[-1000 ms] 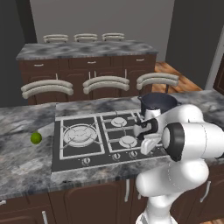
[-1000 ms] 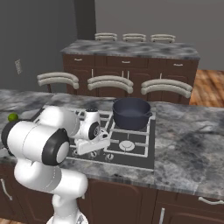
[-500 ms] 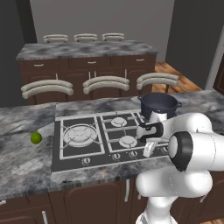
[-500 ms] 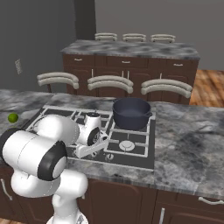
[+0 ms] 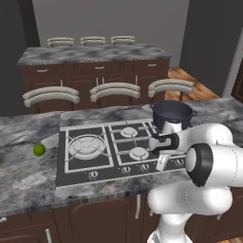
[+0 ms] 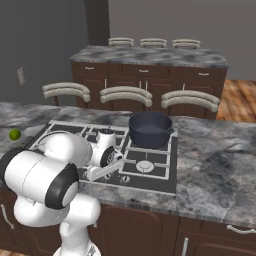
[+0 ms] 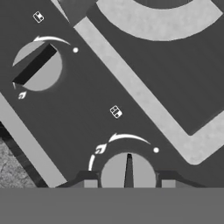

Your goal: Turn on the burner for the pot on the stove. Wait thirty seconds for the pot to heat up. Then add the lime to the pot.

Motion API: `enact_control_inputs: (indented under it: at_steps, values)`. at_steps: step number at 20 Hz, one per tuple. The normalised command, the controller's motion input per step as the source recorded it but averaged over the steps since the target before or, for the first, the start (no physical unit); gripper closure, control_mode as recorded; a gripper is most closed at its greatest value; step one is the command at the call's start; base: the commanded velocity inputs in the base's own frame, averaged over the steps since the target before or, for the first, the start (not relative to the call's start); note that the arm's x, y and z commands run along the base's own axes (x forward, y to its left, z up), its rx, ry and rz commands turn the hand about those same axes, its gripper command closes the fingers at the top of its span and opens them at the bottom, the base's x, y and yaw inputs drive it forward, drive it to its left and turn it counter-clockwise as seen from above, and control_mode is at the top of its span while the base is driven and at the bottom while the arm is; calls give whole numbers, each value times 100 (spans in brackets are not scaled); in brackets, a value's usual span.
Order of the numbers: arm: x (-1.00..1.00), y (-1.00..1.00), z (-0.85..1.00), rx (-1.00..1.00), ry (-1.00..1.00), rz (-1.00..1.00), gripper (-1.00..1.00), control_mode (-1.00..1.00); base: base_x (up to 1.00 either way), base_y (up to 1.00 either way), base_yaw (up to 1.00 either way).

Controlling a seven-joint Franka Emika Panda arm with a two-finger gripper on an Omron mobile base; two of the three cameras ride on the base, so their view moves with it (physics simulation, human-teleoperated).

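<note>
Claw (image 7: 128,183) sat low over a stove knob (image 7: 128,171), fingers apart on either side of it.
The pot (image 5: 172,114) stood on the stove's (image 5: 76,164) back right burner; the lime (image 5: 39,150) lay on the tabletop (image 5: 23,180), left of the stove.

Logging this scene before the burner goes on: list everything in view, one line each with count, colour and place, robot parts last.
pot: 1, dark blue-black, on the stove's far right burner.
stove: 1, black with silver burner caps, set in the near counter.
knobs: 2 in the hand view, grey, on the stove's front strip; one sits between the fingertips.
lime: 1, yellow-green, on the counter left of the stove.
chairs: 6, pale backs, along the counters.
gripper: 1, dark tips either side of a knob.
</note>
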Motion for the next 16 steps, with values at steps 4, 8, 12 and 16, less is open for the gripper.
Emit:
enact_control_inputs:
  at_steps: [4,8,12,16]
  values:
    - [0,0,0,0,0,0,-100,-100,0,0,0]
    - [0,0,0,0,0,0,-100,-100,0,0,0]
    - [-1,4,19,0,12,0,-100,-100,0,0,0]
    - [0,0,46,0,5,0,-100,-100,0,0,0]
